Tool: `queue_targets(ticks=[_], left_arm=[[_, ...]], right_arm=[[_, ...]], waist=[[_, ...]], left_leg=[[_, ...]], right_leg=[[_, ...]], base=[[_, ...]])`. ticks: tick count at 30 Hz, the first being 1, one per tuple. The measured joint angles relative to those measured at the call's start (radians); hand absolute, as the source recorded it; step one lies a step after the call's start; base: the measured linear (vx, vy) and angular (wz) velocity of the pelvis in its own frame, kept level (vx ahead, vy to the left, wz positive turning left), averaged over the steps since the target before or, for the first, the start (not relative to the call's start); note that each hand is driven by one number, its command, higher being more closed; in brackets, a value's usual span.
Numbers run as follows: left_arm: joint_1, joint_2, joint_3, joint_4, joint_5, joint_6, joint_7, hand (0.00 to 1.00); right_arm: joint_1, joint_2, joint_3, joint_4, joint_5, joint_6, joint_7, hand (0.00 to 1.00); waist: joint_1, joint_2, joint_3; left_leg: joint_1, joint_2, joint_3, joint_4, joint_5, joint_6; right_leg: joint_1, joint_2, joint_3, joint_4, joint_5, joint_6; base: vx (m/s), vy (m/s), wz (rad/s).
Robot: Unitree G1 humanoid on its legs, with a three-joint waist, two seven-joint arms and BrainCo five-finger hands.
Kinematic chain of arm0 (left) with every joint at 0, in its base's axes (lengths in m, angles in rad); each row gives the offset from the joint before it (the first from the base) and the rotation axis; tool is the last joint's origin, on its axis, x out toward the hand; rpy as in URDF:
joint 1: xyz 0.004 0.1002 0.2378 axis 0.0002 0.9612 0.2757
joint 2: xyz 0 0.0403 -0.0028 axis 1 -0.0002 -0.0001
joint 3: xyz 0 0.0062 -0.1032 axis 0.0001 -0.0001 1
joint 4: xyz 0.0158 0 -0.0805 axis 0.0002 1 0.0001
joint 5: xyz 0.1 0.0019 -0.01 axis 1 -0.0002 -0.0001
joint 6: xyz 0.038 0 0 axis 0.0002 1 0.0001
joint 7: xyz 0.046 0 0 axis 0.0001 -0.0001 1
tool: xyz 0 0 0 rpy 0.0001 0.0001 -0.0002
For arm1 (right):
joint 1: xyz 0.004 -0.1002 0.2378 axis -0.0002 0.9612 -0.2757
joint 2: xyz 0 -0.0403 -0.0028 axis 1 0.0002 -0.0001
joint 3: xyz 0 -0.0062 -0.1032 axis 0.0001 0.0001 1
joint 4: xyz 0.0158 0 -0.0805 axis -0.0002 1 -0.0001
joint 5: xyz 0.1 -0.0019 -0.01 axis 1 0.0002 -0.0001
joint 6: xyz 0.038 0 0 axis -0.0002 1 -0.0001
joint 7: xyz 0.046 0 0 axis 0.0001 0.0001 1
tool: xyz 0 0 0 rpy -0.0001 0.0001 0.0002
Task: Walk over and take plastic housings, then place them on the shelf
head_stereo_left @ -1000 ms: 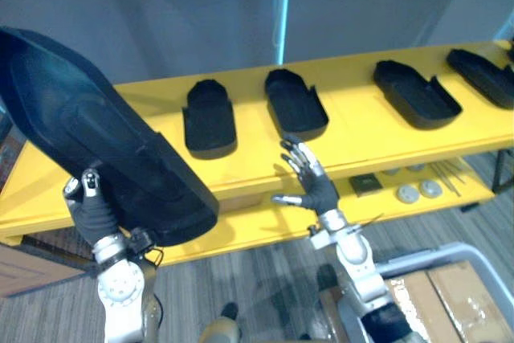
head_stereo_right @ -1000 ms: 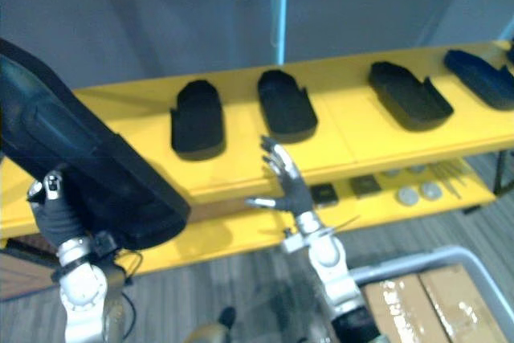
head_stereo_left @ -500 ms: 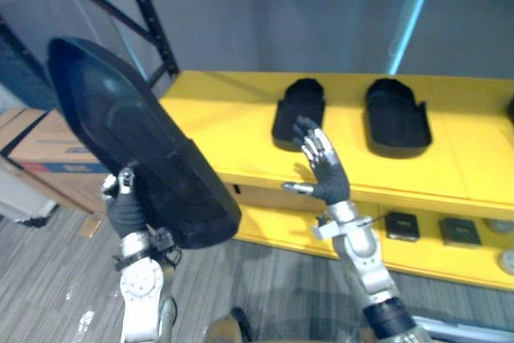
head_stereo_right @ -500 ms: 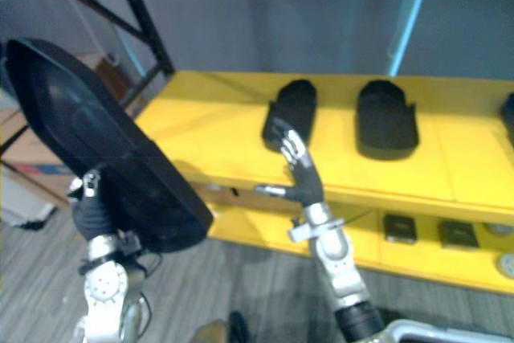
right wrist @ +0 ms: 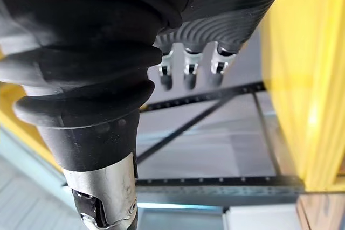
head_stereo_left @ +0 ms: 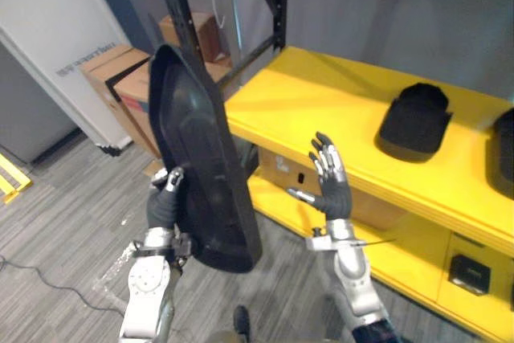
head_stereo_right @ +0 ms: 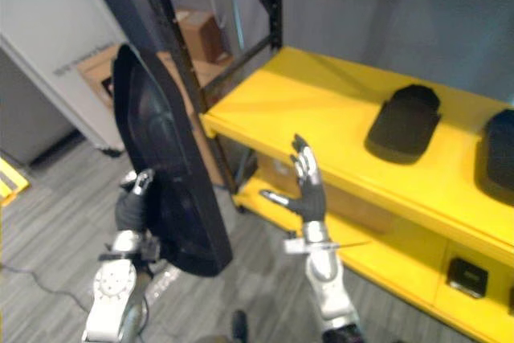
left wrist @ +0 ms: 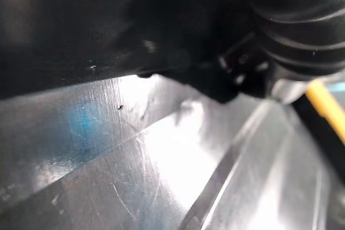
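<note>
Clutching black housing (head_stereo_left: 201,158): left hand (head_stereo_left: 163,206) (thumb clear in eye views); right hand (head_stereo_left: 333,194) splayed.

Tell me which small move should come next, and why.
Probably carry the held housing rightward, toward the bare left end of the yellow shelf. The left robot hand grips it nearly upright over the floor, beside the shelf; another housing lies farther right; the right robot hand is open.

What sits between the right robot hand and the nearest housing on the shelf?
Nothing: only bare yellow shelf between right robot hand and housing, per the left eye view.
</note>
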Motion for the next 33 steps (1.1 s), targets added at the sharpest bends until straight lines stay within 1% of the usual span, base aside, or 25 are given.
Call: queue_targets(ticks=[1, 3, 6, 7, 9, 10, 11, 12, 13, 15, 16, 17, 18, 19, 21, 22, 24, 25, 26, 27, 28, 30, 31, 32, 33], left_arm=[[0.002, -0.003, -0.011, 0.003, 0.005, 0.015, -0.001, 1.00], [-0.002, -0.007, -0.015, 0.002, 0.015, 0.019, 0.000, 1.00], [-0.010, -0.007, -0.037, -0.001, 0.045, 0.019, -0.011, 1.00], [-0.014, -0.008, -0.047, -0.001, 0.051, 0.019, -0.023, 1.00], [-0.024, -0.009, -0.048, -0.002, 0.051, 0.020, -0.052, 1.00], [-0.038, -0.006, -0.048, -0.003, 0.052, 0.020, -0.061, 1.00], [-0.046, 0.004, -0.045, -0.008, 0.057, 0.020, -0.072, 1.00], [-0.045, 0.013, -0.042, -0.019, 0.070, 0.020, -0.076, 1.00], [-0.041, 0.022, -0.038, -0.029, 0.080, 0.021, -0.076, 1.00], [-0.037, 0.039, -0.027, -0.045, 0.082, 0.027, -0.071, 1.00], [-0.037, 0.043, -0.003, -0.048, 0.086, 0.039, -0.053, 1.00], [-0.030, 0.029, -0.001, -0.050, 0.094, 0.053, -0.039, 1.00], [-0.024, 0.018, -0.001, -0.054, 0.099, 0.060, -0.033, 1.00], [-0.009, 0.000, -0.002, -0.058, 0.113, 0.063, -0.030, 1.00], [-0.003, -0.003, -0.004, -0.058, 0.116, 0.062, -0.031, 1.00], [0.000, -0.003, -0.001, -0.058, 0.114, 0.061, -0.031, 1.00], [0.003, -0.003, 0.001, -0.057, 0.107, 0.058, -0.031, 1.00], [0.007, -0.003, 0.003, -0.056, 0.107, 0.055, -0.031, 1.00], [0.010, -0.003, 0.004, -0.055, 0.107, 0.055, -0.030, 1.00], [0.007, -0.003, 0.005, -0.038, 0.106, 0.052, -0.030, 1.00], [0.011, -0.006, 0.008, -0.019, 0.106, 0.052, -0.029, 1.00], [0.020, -0.024, 0.018, -0.006, 0.107, 0.052, -0.029, 1.00], [0.031, -0.039, 0.019, -0.004, 0.107, 0.052, -0.029, 1.00], [0.037, -0.045, 0.019, -0.005, 0.108, 0.049, -0.026, 1.00], [0.037, -0.045, 0.020, -0.005, 0.109, 0.045, -0.021, 1.00]], right_arm=[[0.015, -0.007, -0.006, 0.000, -0.001, 0.000, 0.005, 0.00], [0.023, -0.012, -0.021, -0.001, -0.002, 0.000, -0.001, 0.00], [0.024, -0.022, -0.042, -0.011, -0.002, 0.002, -0.037, 0.00], [0.029, -0.028, -0.055, -0.011, -0.003, 0.005, -0.064, 0.00], [0.047, -0.028, -0.085, -0.011, -0.004, 0.014, -0.107, 0.00], [0.064, -0.027, -0.103, -0.014, -0.006, 0.021, -0.136, 0.00], [0.088, -0.020, -0.115, -0.020, -0.009, 0.024, -0.159, 0.00], [0.101, -0.010, -0.128, -0.024, -0.008, 0.028, -0.166, 0.00], [0.109, -0.004, -0.135, -0.024, -0.008, 0.033, -0.167, 0.00], [0.112, 0.034, -0.139, -0.055, -0.004, 0.034, -0.144, 0.00], [0.114, 0.044, -0.141, -0.109, -0.003, 0.032, -0.110, 0.00], [0.116, 0.033, -0.146, -0.128, -0.003, 0.030, -0.090, 0.00], [0.116, 0.026, -0.146, -0.135, -0.003, 0.028, -0.077, 0.00], [0.119, 0.010, -0.152, -0.135, -0.004, 0.028, -0.063, 0.00], [0.121, -0.020, -0.158, -0.134, -0.004, 0.027, -0.062, 0.00], [0.121, -0.035, -0.168, -0.130, -0.004, 0.017, -0.063, 0.00], [0.120, -0.043, -0.180, -0.129, -0.008, -0.004, -0.068, 0.00], [0.120, -0.044, -0.187, -0.129, -0.011, -0.010, -0.074, 0.00], [0.120, -0.044, -0.189, -0.129, -0.012, -0.010, -0.077, 0.00], [0.122, -0.042, -0.189, -0.124, -0.012, -0.011, -0.080, 0.00], [0.122, -0.041, -0.189, -0.121, -0.013, -0.011, -0.080, 0.00], [0.120, -0.051, -0.190, -0.124, -0.025, -0.027, -0.078, 0.00], [0.120, -0.063, -0.190, -0.125, -0.025, -0.034, -0.076, 0.00], [0.106, -0.074, -0.200, -0.127, -0.025, -0.042, -0.065, 0.00], [0.094, -0.077, -0.202, -0.126, -0.024, -0.043, -0.060, 0.00]], waist=[[0.000, 0.005, -0.002], [-0.004, 0.003, -0.003], [-0.010, 0.003, -0.003], [-0.013, 0.003, -0.002], [-0.022, -0.008, 0.010], [-0.026, -0.010, 0.039], [-0.028, -0.040, 0.067], [-0.029, -0.058, 0.083], [-0.028, -0.063, 0.090], [-0.027, -0.078, 0.090], [-0.032, -0.092, 0.095], [-0.048, -0.085, 0.096], [-0.055, -0.077, 0.095], [-0.058, -0.055, 0.092], [-0.057, -0.027, 0.087], [-0.053, -0.015, 0.083], [-0.054, -0.005, 0.076], [-0.051, -0.002, 0.075], [-0.050, 0.001, 0.076], [-0.051, -0.002, 0.078], [-0.049, -0.010, 0.076], [-0.048, -0.002, 0.078], [-0.046, 0.010, 0.066], [-0.048, 0.022, 0.058], [-0.050, 0.022, 0.058]], left_leg=[[0.003, 0.003, -0.001, 0.002, 0.003, -0.003], [0.010, 0.014, -0.004, 0.003, 0.007, -0.009], [0.009, 0.023, -0.006, -0.001, 0.010, -0.014], [0.009, 0.023, -0.006, -0.001, 0.010, -0.014], [0.018, 0.022, 0.004, 0.000, 0.000, -0.005], [0.055, 0.023, 0.010, 0.003, -0.018, 0.004], [0.094, 0.017, 0.032, 0.003, -0.030, 0.008], [0.118, 0.014, 0.046, -0.001, -0.040, 0.017], [0.125, 0.022, 0.067, -0.002, -0.045, 0.023], [0.115, 0.052, 0.117, -0.001, -0.045, 0.023], [0.111, 0.051, 0.161, -0.001, -0.045, 0.021], [0.113, 0.058, 0.175, -0.001, -0.047, 0.018], [0.115, 0.063, 0.182, -0.001, -0.046, 0.017], [0.116, 0.075, 0.201, -0.001, -0.046, 0.010], [0.112, 0.089, 0.220, 0.000, -0.049, 0.002], [0.113, 0.099, 0.230, 0.003, -0.053, -0.006], [0.109, 0.110, 0.235, 0.026, -0.073, -0.018], [0.092, 0.131, 0.250, 0.099, -0.114, -0.021], [0.085, 0.145, 0.254, 0.146, -0.127, -0.030], [0.047, 0.175, 0.255, 0.294, -0.161, -0.040], [-0.011, 0.206, 0.238, 0.468, -0.167, -0.037], [-0.078, 0.242, 0.193, 0.654, -0.174, -0.036], [-0.069, 0.234, 0.167, 0.639, -0.192, -0.035], [-0.054, 0.207, 0.133, 0.563, -0.222, -0.031], [-0.048, 0.191, 0.110, 0.516, -0.231, -0.030]], right_leg=[[0.004, 0.008, 0.000, 0.000, 0.001, 0.001], [0.013, 0.019, 0.000, 0.000, 0.001, 0.001], [0.010, 0.027, 0.002, 0.002, 0.000, -0.001], [-0.001, 0.021, 0.002, 0.023, -0.008, -0.014], [-0.035, 0.006, 0.009, 0.112, -0.026, -0.045], [-0.068, -0.012, 0.034, 0.239, -0.038, -0.066], [-0.111, -0.037, 0.044, 0.373, -0.043, -0.077], [-0.144, -0.056, 0.046, 0.452, -0.038, -0.087], [-0.169, -0.052, 0.053, 0.475, -0.051, -0.098], [-0.194, 0.010, 0.053, 0.352, -0.056, -0.087], [-0.196, 0.042, 0.062, 0.227, -0.027, -0.103], [-0.188, 0.048, 0.052, 0.203, -0.017, -0.092], [-0.185, 0.050, 0.053, 0.188, -0.012, -0.087], [-0.180, 0.061, 0.053, 0.157, 0.004, -0.082], [-0.176, 0.076, 0.053, 0.117, 0.026, -0.080], [-0.177, 0.082, 0.054, 0.106, 0.029, -0.079], [-0.175, 0.087, 0.054, 0.106, 0.023, -0.079], [-0.172, 0.093, 0.063, 0.112, 0.010, -0.085], [-0.163, 0.096, 0.070, 0.112, 0.003, -0.088], [-0.140, 0.098, 0.085, 0.113, -0.011, -0.088], [-0.120, 0.095, 0.102, 0.110, -0.015, -0.098], [-0.089, 0.105, 0.148, 0.100, -0.001, -0.096], [-0.088, 0.101, 0.177, 0.098, -0.001, -0.097], [-0.093, 0.093, 0.227, 0.098, 0.001, -0.093], [-0.096, 0.086, 0.249, 0.094, 0.003, -0.091]], base=[[0.03, -0.051, 0.06], [0.02, -0.068, 0.02], [-0.02, -0.047, -0.01], [-0.05, 0.008, -0.03], [-0.05, 0.033, -0.10], [-0.07, 0.054, -0.26], [-0.06, 0.052, -0.45], [-0.07, 0.031, -0.55], [-0.08, -0.017, -0.74], [-0.09, -0.038, -0.78], [-0.06, -0.046, -0.63], [-0.05, -0.041, -0.55], [0.02, 0.000, -0.34], [0.03, 0.011, -0.36], [0.07, -0.017, -0.35], [0.11, -0.035, -0.26], [0.14, -0.051, -0.17], [0.16, -0.071, -0.22], [0.18, -0.072, -0.28], [0.17, -0.103, -0.36], [0.17, -0.107, -0.42], [0.20, -0.048, -0.70], [0.28, 0.060, -0.99], [0.23, 0.093, -0.86], [0.21, 0.125, -0.99]])
